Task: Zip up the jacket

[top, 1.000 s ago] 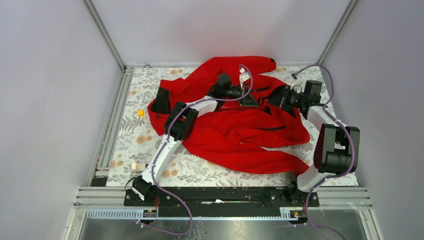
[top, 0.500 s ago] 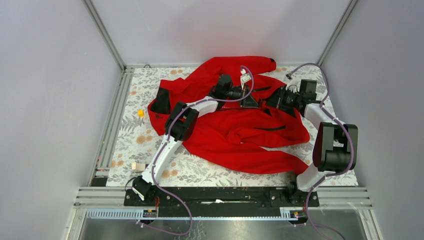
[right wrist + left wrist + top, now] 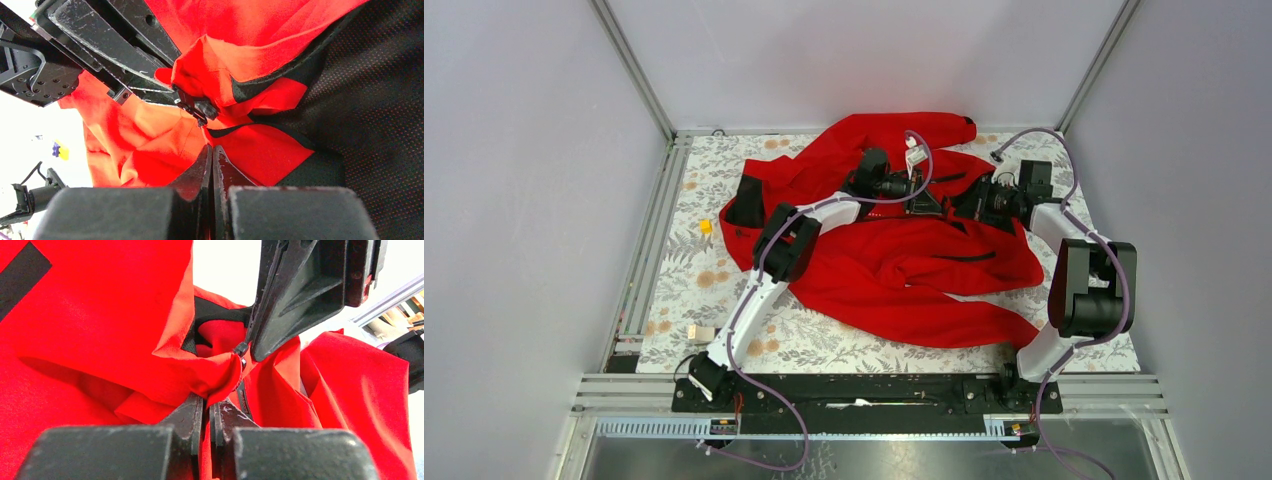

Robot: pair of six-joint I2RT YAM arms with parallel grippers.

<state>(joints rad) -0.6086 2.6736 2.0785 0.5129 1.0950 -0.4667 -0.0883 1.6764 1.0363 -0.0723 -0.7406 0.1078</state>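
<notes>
Left wrist view: left hand and right hand pinch the jacket. Pulling may slip its thin fabric free.

A robot test cell in a lab — plain grey panel walls boxed in by aluminium framing from 10 to 2 o'clock, a floral-covered table, and a black mounting rail at 6 o'clock.

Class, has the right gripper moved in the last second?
Yes: the right gripper has shifted left, away from the right corner post, shut on the jacket.
</notes>
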